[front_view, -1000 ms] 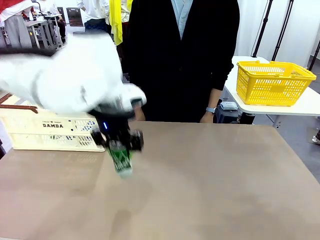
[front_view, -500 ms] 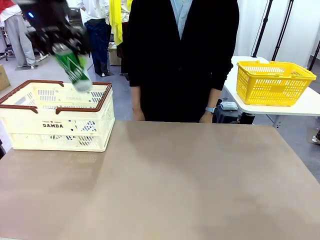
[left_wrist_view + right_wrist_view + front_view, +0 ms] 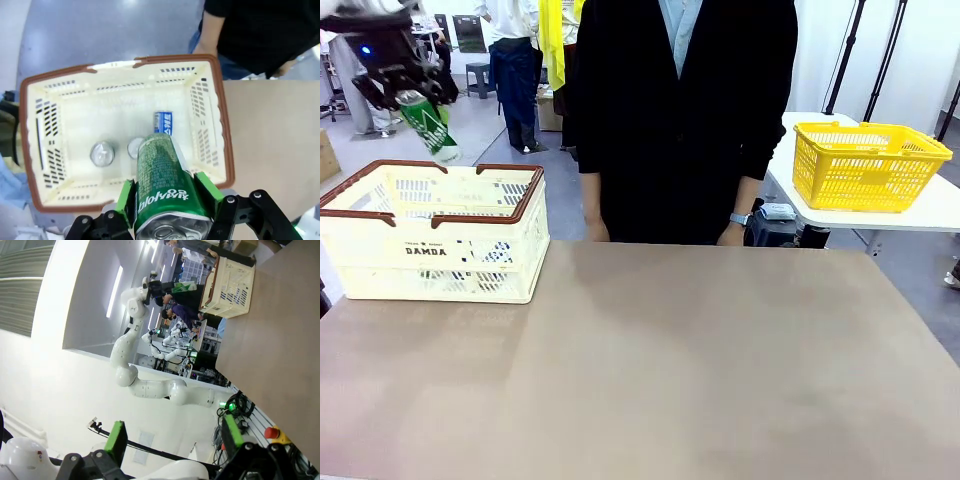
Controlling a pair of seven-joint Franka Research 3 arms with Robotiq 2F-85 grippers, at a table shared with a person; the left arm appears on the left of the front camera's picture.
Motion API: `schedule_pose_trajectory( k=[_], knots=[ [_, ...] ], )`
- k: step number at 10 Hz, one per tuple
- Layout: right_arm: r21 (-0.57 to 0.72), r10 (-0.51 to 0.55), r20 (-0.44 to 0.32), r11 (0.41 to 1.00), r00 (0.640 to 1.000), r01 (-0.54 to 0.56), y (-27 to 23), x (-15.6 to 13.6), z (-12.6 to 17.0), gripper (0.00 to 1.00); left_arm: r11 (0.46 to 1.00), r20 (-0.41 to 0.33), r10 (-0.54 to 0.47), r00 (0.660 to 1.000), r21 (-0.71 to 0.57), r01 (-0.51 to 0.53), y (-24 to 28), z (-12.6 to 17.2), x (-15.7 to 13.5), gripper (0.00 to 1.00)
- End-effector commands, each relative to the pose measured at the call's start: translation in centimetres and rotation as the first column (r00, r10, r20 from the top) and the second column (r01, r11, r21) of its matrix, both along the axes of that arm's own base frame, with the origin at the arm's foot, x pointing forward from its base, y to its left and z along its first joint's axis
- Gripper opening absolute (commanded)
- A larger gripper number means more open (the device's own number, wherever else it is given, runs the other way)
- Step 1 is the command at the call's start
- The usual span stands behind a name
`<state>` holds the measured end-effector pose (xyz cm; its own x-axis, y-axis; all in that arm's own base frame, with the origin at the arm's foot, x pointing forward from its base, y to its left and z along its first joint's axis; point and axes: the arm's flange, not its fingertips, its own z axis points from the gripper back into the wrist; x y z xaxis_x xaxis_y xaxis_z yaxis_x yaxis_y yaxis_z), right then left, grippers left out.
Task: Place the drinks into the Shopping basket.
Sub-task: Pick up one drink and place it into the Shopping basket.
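At the bottom of the left wrist view, the left gripper (image 3: pixel 167 200) has its green pads (image 3: pixel 124 201) pinched on either side of the green can (image 3: pixel 165 187), silver top toward the camera. Straight beyond the can lies the open Shopping basket (image 3: pixel 220 125), and this view looks down inside it: the blue can (image 3: pixel 163 122) lies on the floor of the basket near the middle, with two round silvery tops (image 3: pixel 102 153) beside it. The front view gives none of that interior; there the same gripper (image 3: pixel 405 85) sits in the upper left of the frame, holding the green can (image 3: pixel 428 128) tilted above the far rim of the basket (image 3: pixel 430 255), whose slotted wall hides its contents. At the lower edge of the right wrist view, the right gripper (image 3: pixel 172 437) has its jaws spread wide with nothing between them, and the left arm (image 3: pixel 132 335) with the basket (image 3: pixel 227 282) shows far off at the top. A person in a dark top (image 3: pixel 685 110) stands behind the brown table (image 3: pixel 700 370), and a yellow mesh basket (image 3: pixel 865 165) rests on a white side table at the right
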<state>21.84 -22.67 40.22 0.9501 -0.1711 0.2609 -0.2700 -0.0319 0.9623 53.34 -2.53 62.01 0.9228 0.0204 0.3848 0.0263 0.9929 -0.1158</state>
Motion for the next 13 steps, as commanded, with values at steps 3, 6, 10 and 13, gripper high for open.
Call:
schedule_pose_trajectory(
  k=[3, 6, 10, 13],
  knots=[
    [0.004, -0.001, -0.012, 1.000, 1.000, 0.002, -0.2, 0.0, 0.5, 1.00, 0.998, -0.077, 0.055, 0.995, 0.027, -0.053, -2.6, -2.2, 3.0, 0.00],
    [0.004, -0.001, -0.012, 1.000, 1.000, 0.002, -0.2, 0.0, 0.5, 1.00, 1.000, -0.047, -0.016, 0.999, 0.007, 0.017, -1.6, -2.7, 2.5, 0.00],
    [0.004, -0.001, -0.012, 1.000, 1.000, 0.002, -0.2, 0.0, 0.5, 1.00, 0.985, -0.030, -0.145, 0.989, 0.093, 0.147, -3.6, -8.2, 5.1, 0.00],
    [0.004, -0.001, -0.012, 1.000, 1.000, 0.002, -0.2, 0.0, 0.5, 1.00, 0.984, -0.084, -0.110, 0.990, 0.130, 0.120, -3.4, -12.4, 6.9, 0.00]
  ],
)
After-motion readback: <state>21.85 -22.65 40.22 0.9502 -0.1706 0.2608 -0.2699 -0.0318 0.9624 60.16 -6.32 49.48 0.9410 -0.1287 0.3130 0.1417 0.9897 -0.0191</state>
